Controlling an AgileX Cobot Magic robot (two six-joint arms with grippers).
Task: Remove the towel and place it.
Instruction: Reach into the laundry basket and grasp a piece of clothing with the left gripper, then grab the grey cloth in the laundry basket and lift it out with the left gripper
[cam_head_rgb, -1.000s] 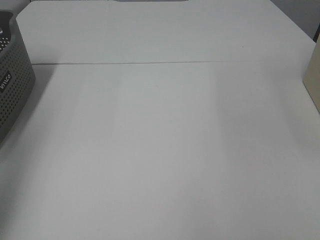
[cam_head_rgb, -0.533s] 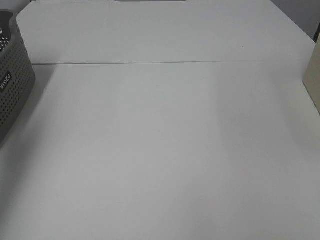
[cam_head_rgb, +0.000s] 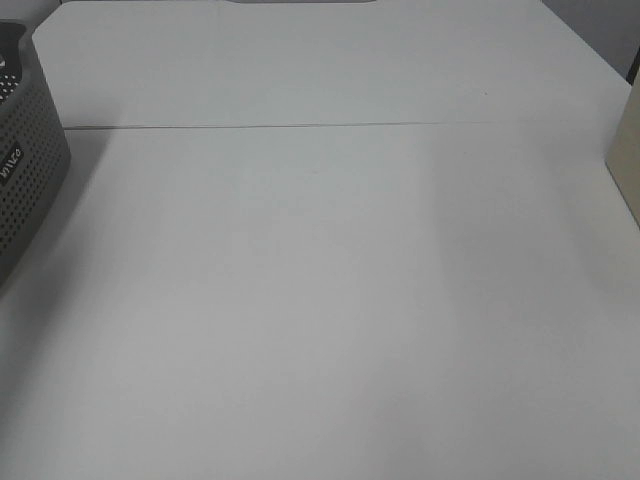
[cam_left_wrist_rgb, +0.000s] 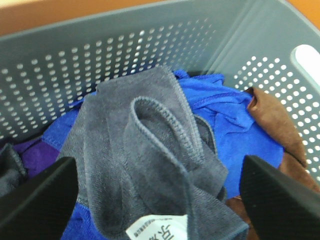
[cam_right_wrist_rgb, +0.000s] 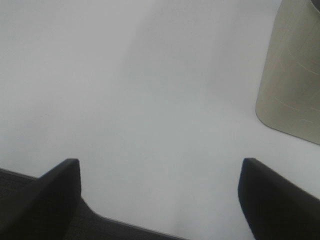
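overhead, left gripper (cam_left_wrist_rgb: 160, 202) hangs wide open above a crumpled dark grey terry towel (cam_left_wrist_rgb: 150, 155) inside the grey perforated plastic basket (cam_left_wrist_rgb: 75, 65); a deep pinch could drag the blue cloth (cam_left_wrist_rgb: 235, 135) underneath out too

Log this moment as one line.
left gripper: open, over towel in basket, no grip | right gripper: open, over table | towel: not yet removed

Basket (cam_head_rgb: 25, 170) partly beyond frame edge
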